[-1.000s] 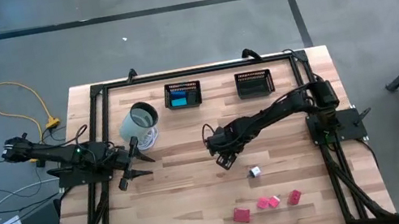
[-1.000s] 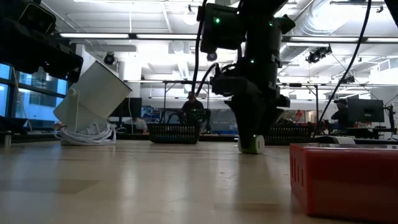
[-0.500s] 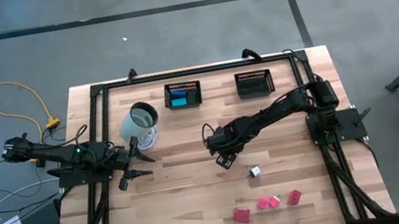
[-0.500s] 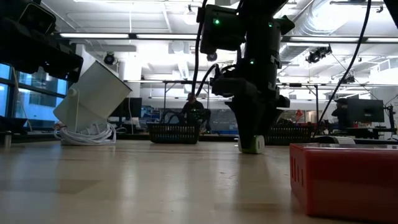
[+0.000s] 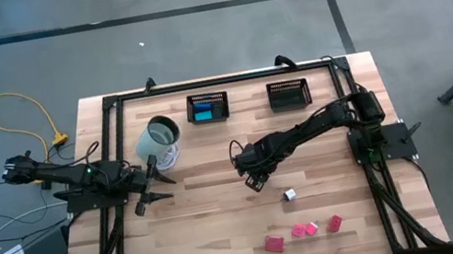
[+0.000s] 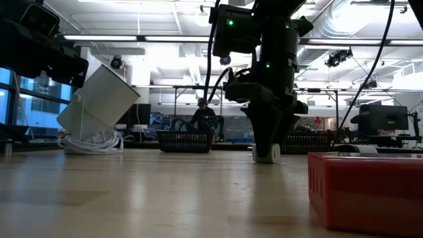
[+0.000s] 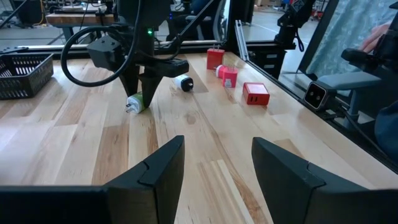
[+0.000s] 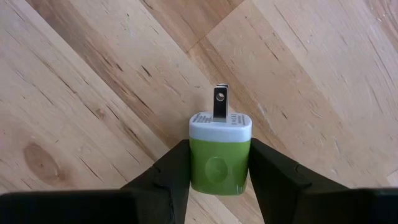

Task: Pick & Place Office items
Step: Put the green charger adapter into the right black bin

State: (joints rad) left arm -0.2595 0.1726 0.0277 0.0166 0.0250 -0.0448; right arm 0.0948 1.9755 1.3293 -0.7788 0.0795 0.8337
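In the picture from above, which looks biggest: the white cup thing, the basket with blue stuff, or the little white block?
1. White cup, biggest.
2. Basket with blue stuff, a bit smaller, though close enough that I'm not certain.
3. Little white block, clearly smallest.

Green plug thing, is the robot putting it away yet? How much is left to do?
One blue item already lies in the left basket. The right gripper has its fingers against both sides of the green plug, still on the table. The left gripper waits open. A white piece and four red and pink blocks are still out.
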